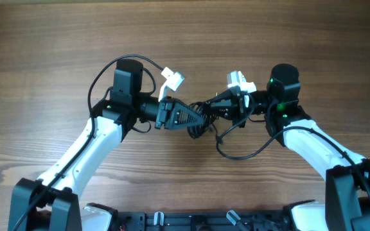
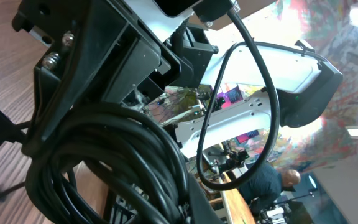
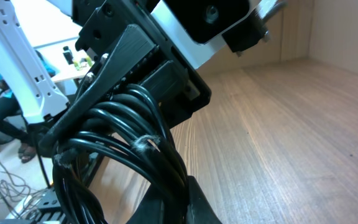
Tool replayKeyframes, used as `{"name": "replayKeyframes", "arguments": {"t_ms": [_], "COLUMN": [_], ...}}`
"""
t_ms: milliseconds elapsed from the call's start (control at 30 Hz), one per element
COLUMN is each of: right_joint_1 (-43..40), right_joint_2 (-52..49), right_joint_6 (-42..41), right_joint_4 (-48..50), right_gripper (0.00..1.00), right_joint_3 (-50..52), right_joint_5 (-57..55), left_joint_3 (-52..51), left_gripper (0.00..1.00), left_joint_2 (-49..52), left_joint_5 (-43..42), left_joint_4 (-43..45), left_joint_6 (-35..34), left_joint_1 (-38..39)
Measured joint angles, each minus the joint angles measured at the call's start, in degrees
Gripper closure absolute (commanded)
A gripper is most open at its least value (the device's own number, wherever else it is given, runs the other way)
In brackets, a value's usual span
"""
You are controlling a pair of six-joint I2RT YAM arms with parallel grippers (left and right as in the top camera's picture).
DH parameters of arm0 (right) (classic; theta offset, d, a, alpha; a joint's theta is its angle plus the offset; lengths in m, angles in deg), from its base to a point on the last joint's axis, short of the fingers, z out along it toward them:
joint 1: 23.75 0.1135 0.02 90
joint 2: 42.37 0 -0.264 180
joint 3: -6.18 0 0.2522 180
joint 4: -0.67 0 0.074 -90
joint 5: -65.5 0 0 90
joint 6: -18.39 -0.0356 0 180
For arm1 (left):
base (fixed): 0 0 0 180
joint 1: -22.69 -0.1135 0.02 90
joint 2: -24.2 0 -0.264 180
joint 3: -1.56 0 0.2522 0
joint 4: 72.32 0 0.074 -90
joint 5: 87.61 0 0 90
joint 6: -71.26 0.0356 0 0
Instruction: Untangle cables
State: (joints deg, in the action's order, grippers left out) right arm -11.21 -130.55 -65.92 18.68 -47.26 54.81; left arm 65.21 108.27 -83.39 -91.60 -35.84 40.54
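Note:
The cables (image 1: 202, 122) are a dark bundle of black cords hanging between my two grippers above the middle of the wooden table (image 1: 44, 58). The right arm's own cable curves above the table to the right. My left gripper (image 1: 193, 119) reaches in from the left and is shut on the bundle. My right gripper (image 1: 216, 109) reaches in from the right and grips it too. In the left wrist view the cords (image 2: 123, 162) fill the lower left beside my finger (image 2: 188, 208). In the right wrist view the fingers (image 3: 182, 199) pinch several looped cords (image 3: 135, 140).
White camera mounts sit on each wrist (image 1: 172, 78) (image 1: 239, 81). A thicker arm cable (image 1: 101, 74) loops beside the left arm. The robot bases (image 1: 191, 221) line the front edge. Bare wood shows behind and to both sides.

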Motion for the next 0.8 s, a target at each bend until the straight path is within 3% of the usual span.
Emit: {"name": "replayKeyframes", "arguments": {"t_ms": [67,167,200,233,300,433,500,567,667,733,767,800], "right_joint_1": [0.0,-0.1,-0.1,-0.2,-0.4,-2.1,-2.0,-2.0,-2.0,-2.0,-2.0,-1.9], "right_joint_2": [0.0,0.0,0.0,0.0,0.0,0.0,0.0,0.0,0.0,0.0,0.0,0.0], "right_joint_6": [0.0,-0.9,-4.2,-9.4,-21.9,-39.7,-45.3,-51.0,-54.7,-56.4,-57.0,-57.3], "right_joint_4": [-0.9,-1.0,-1.0,-1.2,-2.0,-2.6,-4.8,-9.1,-16.3,-17.9,-18.0,-18.1], "right_gripper": [0.96,0.96,0.96,0.96,0.96,0.96,0.96,0.96,0.96,0.96,0.96,0.96], "right_joint_3": [0.0,0.0,0.0,0.0,0.0,0.1,0.0,0.1,0.0,0.0,0.0,0.0], "right_joint_5": [0.2,-0.3,-2.3,-5.8,-14.5,-27.9,-29.4,-30.6,-31.3,-31.4,-31.3,-31.1], "left_joint_3": [0.0,0.0,0.0,0.0,0.1,0.2,0.2,0.2,0.2,0.2,0.2,0.2], "left_gripper": [0.91,0.75,0.70,0.58,0.43,0.22,0.16,0.02,0.00,0.05,0.12,0.35], "left_joint_2": [0.0,0.0,0.0,0.0,0.0,0.0,0.0,0.0,0.0,0.0,0.0,0.0], "left_joint_5": [0.2,0.4,0.6,1.5,4.6,13.9,19.4,26.0,30.1,33.5,36.3,38.8], "left_joint_4": [-0.1,-0.1,-0.1,0.1,0.2,-0.1,-0.1,0.2,3.4,5.4,5.6,5.6], "left_joint_6": [-0.1,-0.3,-0.4,-0.4,-0.8,-4.6,-6.6,-9.1,-10.8,-11.4,-11.6,-11.8], "left_joint_1": [0.2,0.4,0.7,0.7,0.6,1.0,1.0,1.0,1.1,2.2,3.6,5.3]}}
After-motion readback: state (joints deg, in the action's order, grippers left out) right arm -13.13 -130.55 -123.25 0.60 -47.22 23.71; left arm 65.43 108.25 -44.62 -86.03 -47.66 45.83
